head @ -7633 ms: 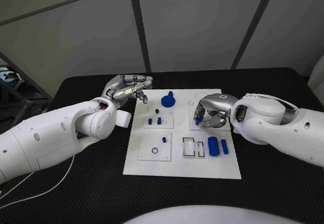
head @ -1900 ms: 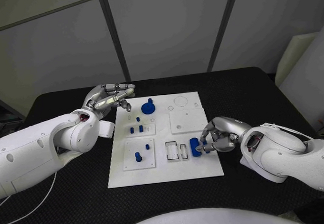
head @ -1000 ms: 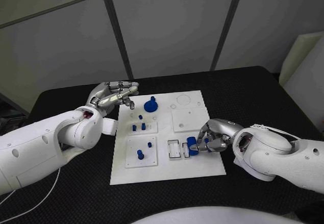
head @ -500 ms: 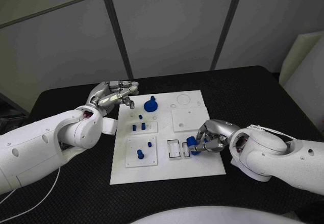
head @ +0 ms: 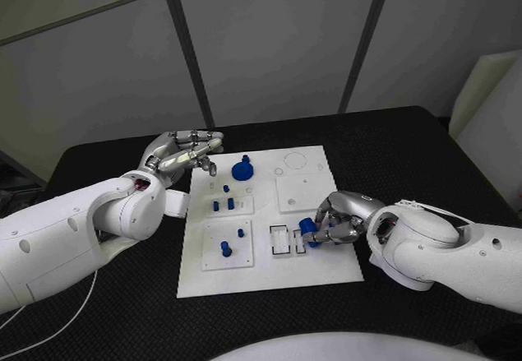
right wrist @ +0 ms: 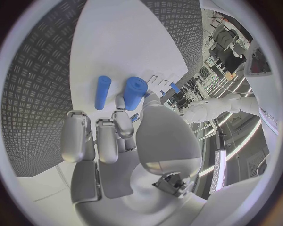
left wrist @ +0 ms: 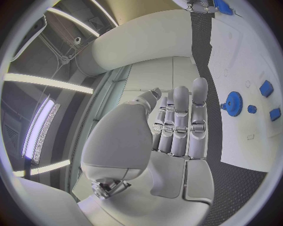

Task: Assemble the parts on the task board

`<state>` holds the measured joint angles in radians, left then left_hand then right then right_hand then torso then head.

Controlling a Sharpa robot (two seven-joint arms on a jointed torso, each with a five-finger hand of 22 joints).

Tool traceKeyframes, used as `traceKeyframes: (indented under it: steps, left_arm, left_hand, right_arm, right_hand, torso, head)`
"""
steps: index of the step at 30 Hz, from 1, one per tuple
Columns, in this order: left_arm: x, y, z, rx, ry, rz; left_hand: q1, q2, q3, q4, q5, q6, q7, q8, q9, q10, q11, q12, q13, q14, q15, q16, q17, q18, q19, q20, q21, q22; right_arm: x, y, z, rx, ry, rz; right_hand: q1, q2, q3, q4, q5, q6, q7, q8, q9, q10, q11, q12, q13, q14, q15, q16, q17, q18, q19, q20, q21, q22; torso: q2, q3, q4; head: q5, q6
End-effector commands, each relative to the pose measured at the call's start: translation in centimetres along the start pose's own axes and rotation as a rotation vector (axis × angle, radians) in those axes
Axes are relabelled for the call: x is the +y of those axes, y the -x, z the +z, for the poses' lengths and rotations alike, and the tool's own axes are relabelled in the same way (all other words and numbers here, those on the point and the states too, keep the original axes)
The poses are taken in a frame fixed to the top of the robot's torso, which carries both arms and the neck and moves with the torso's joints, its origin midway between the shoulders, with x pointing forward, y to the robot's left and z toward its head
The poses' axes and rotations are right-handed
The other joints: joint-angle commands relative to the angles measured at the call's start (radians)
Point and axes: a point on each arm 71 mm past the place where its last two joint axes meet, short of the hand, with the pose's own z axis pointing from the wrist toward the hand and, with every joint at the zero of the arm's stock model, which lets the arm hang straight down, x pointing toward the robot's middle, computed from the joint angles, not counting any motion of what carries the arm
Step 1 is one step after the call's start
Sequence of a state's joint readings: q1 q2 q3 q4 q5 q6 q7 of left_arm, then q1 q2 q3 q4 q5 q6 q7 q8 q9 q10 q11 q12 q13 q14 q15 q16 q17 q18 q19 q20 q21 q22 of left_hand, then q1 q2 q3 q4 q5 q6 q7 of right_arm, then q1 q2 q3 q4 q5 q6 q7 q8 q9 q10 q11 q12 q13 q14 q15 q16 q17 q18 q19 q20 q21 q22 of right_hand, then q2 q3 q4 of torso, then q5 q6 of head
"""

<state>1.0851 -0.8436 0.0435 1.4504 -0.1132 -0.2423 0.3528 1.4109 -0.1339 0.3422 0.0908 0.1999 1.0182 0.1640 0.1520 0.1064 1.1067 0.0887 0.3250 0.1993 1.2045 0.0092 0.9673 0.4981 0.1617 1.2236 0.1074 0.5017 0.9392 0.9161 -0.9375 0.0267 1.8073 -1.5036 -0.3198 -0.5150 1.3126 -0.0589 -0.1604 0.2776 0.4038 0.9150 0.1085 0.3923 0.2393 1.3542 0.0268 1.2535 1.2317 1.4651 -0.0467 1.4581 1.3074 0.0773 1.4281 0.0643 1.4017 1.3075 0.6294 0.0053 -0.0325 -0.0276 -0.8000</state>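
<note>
The white task board (head: 271,275) lies in the middle of the black surface (head: 425,150), with small blue parts spread over it. The right hand (head: 331,218) is low over the board's right side, by the rectangular slots (head: 288,239), and it grips a thick blue cylinder (head: 308,229) between thumb and fingers; in the right wrist view the same thick blue cylinder (right wrist: 134,92) stands out from the fingertips (right wrist: 122,123) above the white plate, with a thinner blue cylinder (right wrist: 103,92) lying just beside it on the board, apart from the hand. The left hand (head: 189,154) hovers at the far left corner of the board, holding nothing; in the head view its fingers are bent and a little apart, and in the left wrist view the left hand's fingers (left wrist: 180,122) lie straight and side by side, with the palm bare. Near that hand on the far part of the board stands a blue gear (head: 244,169), which the left wrist view also shows (left wrist: 233,103) with 3 small blue pieces close by. A pair of small blue pegs (head: 224,204) stands in the square insert behind the middle of the board, and 2 blue pegs stand in the nearer square insert on the left side.
</note>
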Motion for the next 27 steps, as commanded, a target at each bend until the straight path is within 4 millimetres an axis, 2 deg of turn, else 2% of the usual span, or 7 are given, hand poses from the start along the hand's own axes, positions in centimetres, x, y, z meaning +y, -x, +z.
traceKeyframes:
  steps: [1,2,6,11,15,18,27]
  left_arm:
    - [-0.1,-0.2,0.0,0.014,-0.004,-0.007]
    - [-0.1,-0.2,0.0,0.013,-0.004,-0.007]
    - [-0.1,0.0,0.0,0.010,-0.003,-0.006]
    - [-0.1,0.0,0.0,0.010,-0.003,-0.006]
    - [0.0,-0.1,0.0,0.011,-0.002,-0.006]
    - [0.0,-0.1,0.0,0.010,-0.001,-0.006]
    - [0.0,0.0,0.0,0.009,-0.001,-0.006]
  left_hand:
    - [-0.001,0.008,-0.006,0.000,-0.001,-0.009,0.001,0.005,-0.001,-0.005,0.000,0.005,0.001,-0.008,0.001,-0.001,-0.001,0.020,-0.007,0.000,-0.005,-0.001]
    - [-0.001,0.008,-0.006,0.000,-0.001,-0.009,0.001,0.005,-0.001,-0.005,0.000,0.005,0.001,-0.008,0.001,-0.001,-0.001,0.020,-0.007,0.000,-0.005,-0.001]
    - [-0.001,0.008,-0.006,0.000,-0.001,-0.009,0.001,0.005,-0.001,-0.005,0.000,0.005,0.001,-0.008,0.001,-0.001,-0.001,0.020,-0.007,0.000,-0.005,-0.001]
    - [-0.001,0.008,-0.006,0.000,-0.001,-0.009,0.001,0.005,-0.001,-0.005,0.000,0.005,0.001,-0.008,0.001,-0.001,-0.001,0.020,-0.007,0.000,-0.005,-0.001]
    - [-0.001,0.008,-0.006,0.000,-0.001,-0.009,0.001,0.005,-0.001,-0.005,0.000,0.005,0.001,-0.008,0.001,-0.001,-0.001,0.020,-0.007,0.000,-0.005,-0.001]
    - [-0.001,0.008,-0.006,0.000,-0.001,-0.009,0.001,0.005,-0.001,-0.005,0.000,0.005,0.001,-0.008,0.001,-0.001,-0.001,0.020,-0.007,0.000,-0.005,-0.001]
    - [-0.001,0.009,-0.008,0.001,-0.001,-0.010,0.001,0.006,-0.002,-0.007,0.000,0.008,0.002,-0.009,0.001,-0.001,-0.002,0.020,-0.007,0.000,-0.006,-0.002]
  right_arm:
    - [-1.0,-0.8,-0.1,0.041,-0.071,-0.006]
    - [-1.0,-0.7,-0.2,0.032,-0.074,0.009]
    - [-1.0,-0.5,-0.7,0.016,-0.080,0.063]
    - [-0.9,-0.3,-1.4,0.008,-0.097,0.173]
    - [-1.2,-0.1,-1.7,-0.015,-0.124,0.300]
    - [-1.3,0.0,-1.9,-0.031,-0.137,0.365]
    - [-0.8,0.3,-2.2,-0.058,-0.115,0.446]
  right_hand:
    - [0.017,0.004,-0.008,-0.001,0.037,-0.001,-0.001,0.011,0.004,0.004,0.001,0.006,0.011,0.063,0.003,0.007,0.028,-0.020,0.006,0.002,0.008,0.019]
    - [0.021,0.007,-0.011,0.001,0.059,0.002,-0.002,0.015,0.007,0.010,-0.001,0.012,0.019,0.064,0.003,0.010,0.033,-0.022,0.009,0.001,0.011,0.025]
    - [0.026,0.011,-0.014,0.002,0.085,0.008,-0.005,0.022,0.011,0.019,-0.003,0.022,0.031,0.066,0.001,0.016,0.045,-0.024,0.015,0.000,0.018,0.035]
    - [0.022,0.014,-0.019,0.007,0.092,0.016,-0.008,0.027,0.015,0.023,-0.006,0.026,0.037,0.067,-0.001,0.018,0.049,-0.024,0.016,-0.001,0.020,0.038]
    - [0.019,0.017,-0.020,0.009,0.096,0.016,-0.008,0.027,0.016,0.020,-0.006,0.021,0.032,0.066,-0.002,0.015,0.043,-0.022,0.010,-0.002,0.014,0.028]
    - [0.019,0.021,-0.021,0.009,0.101,0.021,-0.010,0.029,0.018,0.021,-0.007,0.022,0.035,0.066,-0.002,0.015,0.045,-0.022,0.010,-0.002,0.014,0.029]
    - [0.020,0.026,-0.021,0.008,0.105,0.027,-0.012,0.032,0.020,0.025,-0.009,0.026,0.040,0.066,-0.004,0.018,0.050,-0.023,0.013,-0.003,0.017,0.033]
  torso:
    - [0.001,0.0002,-0.0003]
    - [0.001,0.0003,-0.0004]
    - [0.001,0.0021,-0.0026]
    - [0.000,0.0004,-0.0021]
    - [0.000,-0.0010,0.0012]
    - [-0.001,-0.0008,0.0021]
    - [0.001,-0.0001,-0.0013]
  head:
    - [0.001,0.000]
    - [0.001,0.000]
    - [0.004,0.001]
    - [0.002,0.001]
    - [-0.001,0.001]
    - [0.000,0.002]
    - [0.004,0.005]
